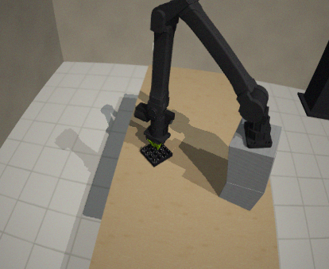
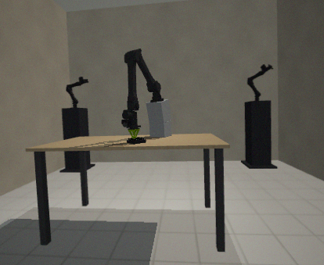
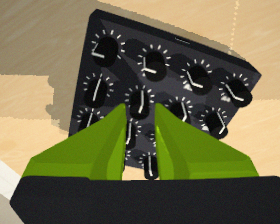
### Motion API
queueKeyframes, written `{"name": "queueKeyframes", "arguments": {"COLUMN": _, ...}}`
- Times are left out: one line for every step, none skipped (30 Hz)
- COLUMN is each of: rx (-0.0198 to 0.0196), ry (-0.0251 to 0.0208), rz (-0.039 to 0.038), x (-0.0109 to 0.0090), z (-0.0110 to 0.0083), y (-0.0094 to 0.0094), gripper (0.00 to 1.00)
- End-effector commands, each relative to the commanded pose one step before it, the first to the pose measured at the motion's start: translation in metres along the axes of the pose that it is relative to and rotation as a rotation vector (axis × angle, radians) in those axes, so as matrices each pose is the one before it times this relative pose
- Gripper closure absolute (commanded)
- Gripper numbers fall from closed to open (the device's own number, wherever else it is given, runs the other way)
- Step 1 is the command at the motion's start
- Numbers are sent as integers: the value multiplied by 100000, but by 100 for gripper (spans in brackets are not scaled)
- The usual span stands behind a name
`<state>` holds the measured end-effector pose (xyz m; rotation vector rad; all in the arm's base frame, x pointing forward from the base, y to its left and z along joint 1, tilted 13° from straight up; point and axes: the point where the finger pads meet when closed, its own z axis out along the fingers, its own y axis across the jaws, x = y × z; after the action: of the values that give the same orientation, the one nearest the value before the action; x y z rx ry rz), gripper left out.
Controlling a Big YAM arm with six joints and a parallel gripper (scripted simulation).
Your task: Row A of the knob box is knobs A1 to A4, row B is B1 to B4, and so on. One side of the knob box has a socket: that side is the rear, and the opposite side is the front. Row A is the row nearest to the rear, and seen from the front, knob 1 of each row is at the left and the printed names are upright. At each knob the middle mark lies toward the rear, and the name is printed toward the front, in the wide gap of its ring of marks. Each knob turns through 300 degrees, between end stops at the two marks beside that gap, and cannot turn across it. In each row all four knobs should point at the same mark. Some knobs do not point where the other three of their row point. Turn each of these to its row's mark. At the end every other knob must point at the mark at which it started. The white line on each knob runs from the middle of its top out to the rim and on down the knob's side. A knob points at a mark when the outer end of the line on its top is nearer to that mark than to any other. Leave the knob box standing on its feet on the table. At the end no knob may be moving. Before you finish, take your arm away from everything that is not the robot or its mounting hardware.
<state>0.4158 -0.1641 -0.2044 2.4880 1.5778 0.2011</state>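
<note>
The black knob box [image 3: 164, 91] stands on the wooden table, seen small in the top view [image 1: 156, 155] and in the exterior view [image 2: 136, 140]. In the wrist view its round black knobs carry white lines inside rings of white marks. My gripper [image 3: 140, 112] points straight down over the box, and its green fingers also show in the top view [image 1: 156, 143]. The fingers stand a little apart, on either side of one knob [image 3: 133, 132] in the middle of the box, with thin gaps beside it. The knobs nearest the camera are hidden behind the fingers.
The arm's grey pedestal [image 1: 250, 167] stands on the table to the right of the box. Black stands with other arms [image 2: 257, 132] are on the floor beyond the table. The table's left edge is close to the box in the top view.
</note>
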Motion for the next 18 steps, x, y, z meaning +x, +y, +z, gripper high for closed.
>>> {"name": "queueKeyframes", "arguments": {"rx": 612, "ry": -382, "rz": 149, "x": 155, "z": 510, "y": -331, "gripper": 81}}
{"name": "queueKeyframes", "arguments": {"rx": 0, "ry": 0, "rz": 0, "x": 0, "z": 0, "y": 0, "gripper": 81}}
{"name": "queueKeyframes", "arguments": {"rx": 26, "ry": -2, "rz": 0, "x": -1, "z": -3, "y": -10, "gripper": 81}}
{"name": "queueKeyframes", "arguments": {"rx": 169, "ry": -12, "rz": -1, "x": -4, "z": -17, "y": -64, "gripper": 81}}
{"name": "queueKeyframes", "arguments": {"rx": 420, "ry": -31, "rz": -3, "x": -11, "z": -41, "y": -159, "gripper": 81}}
{"name": "queueKeyframes", "arguments": {"rx": 360, "ry": -26, "rz": -3, "x": -9, "z": -201, "y": -119, "gripper": 81}}
{"name": "queueKeyframes", "arguments": {"rx": -1121, "ry": 83, "rz": 9, "x": 33, "z": -855, "y": 513, "gripper": 81}}
{"name": "queueKeyframes", "arguments": {"rx": -1347, "ry": 100, "rz": 11, "x": 39, "z": -606, "y": 556, "gripper": 81}}
{"name": "queueKeyframes", "arguments": {"rx": -1, "ry": 1, "rz": 0, "x": 2, "z": -186, "y": -2, "gripper": 81}}
{"name": "queueKeyframes", "arguments": {"rx": -2, "ry": 2, "rz": -3, "x": 3, "z": -219, "y": -2, "gripper": 81}}
{"name": "queueKeyframes", "arguments": {"rx": -2, "ry": 7, "rz": -17, "x": 4, "z": -248, "y": -3, "gripper": 81}}
{"name": "queueKeyframes", "arguments": {"rx": -2, "ry": 2, "rz": -8, "x": 4, "z": -271, "y": -3, "gripper": 81}}
{"name": "queueKeyframes", "arguments": {"rx": -2, "ry": 2, "rz": -3, "x": 4, "z": -286, "y": -2, "gripper": 81}}
{"name": "queueKeyframes", "arguments": {"rx": -2, "ry": 2, "rz": -3, "x": 4, "z": -294, "y": -3, "gripper": 81}}
{"name": "queueKeyframes", "arguments": {"rx": -3, "ry": 2, "rz": -17, "x": 4, "z": -293, "y": -2, "gripper": 81}}
{"name": "queueKeyframes", "arguments": {"rx": -2, "ry": 2, "rz": -21, "x": 4, "z": -284, "y": -3, "gripper": 81}}
{"name": "queueKeyframes", "arguments": {"rx": -2, "ry": 2, "rz": -17, "x": 4, "z": -268, "y": -2, "gripper": 81}}
{"name": "queueKeyframes", "arguments": {"rx": 0, "ry": 0, "rz": 0, "x": 0, "z": 0, "y": 0, "gripper": 81}}
